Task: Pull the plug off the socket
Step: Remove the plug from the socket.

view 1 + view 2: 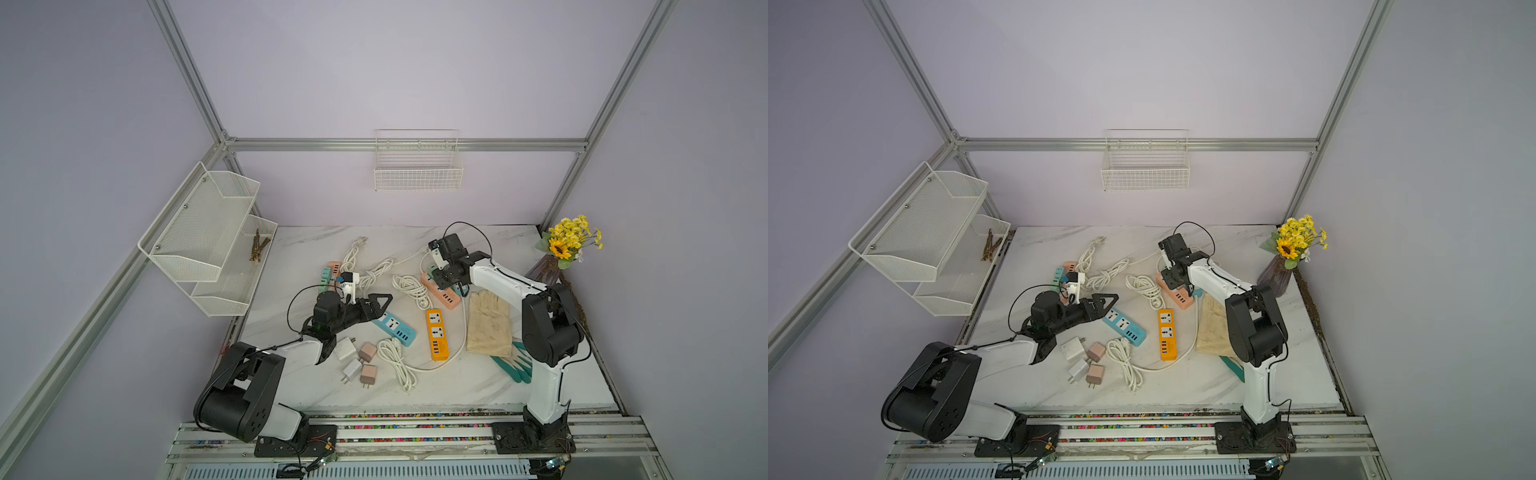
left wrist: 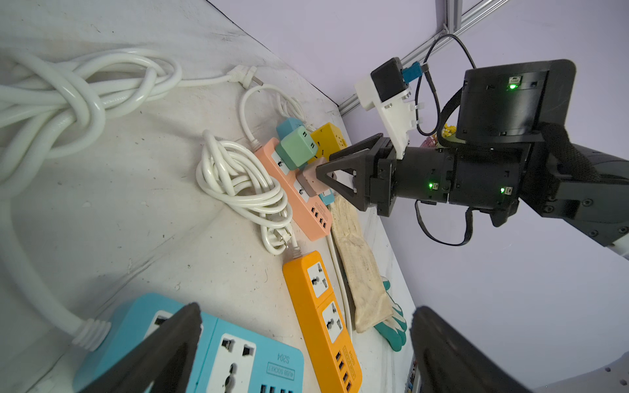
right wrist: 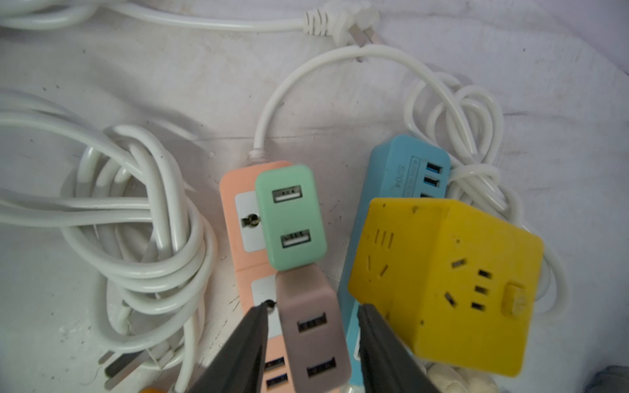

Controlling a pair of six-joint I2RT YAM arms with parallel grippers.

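Mauve USB plug [image 3: 313,326] sits lower centre in the right wrist view, seated in the pink power strip [image 3: 227,217], its ports facing the camera and its long axis along the strip. The right gripper [image 3: 313,307] straddles its short width, jaws slightly wider than the plug, clasping nothing yet. In the left wrist view, the left gripper [image 2: 306,311] is spread wide, empty and farther away.
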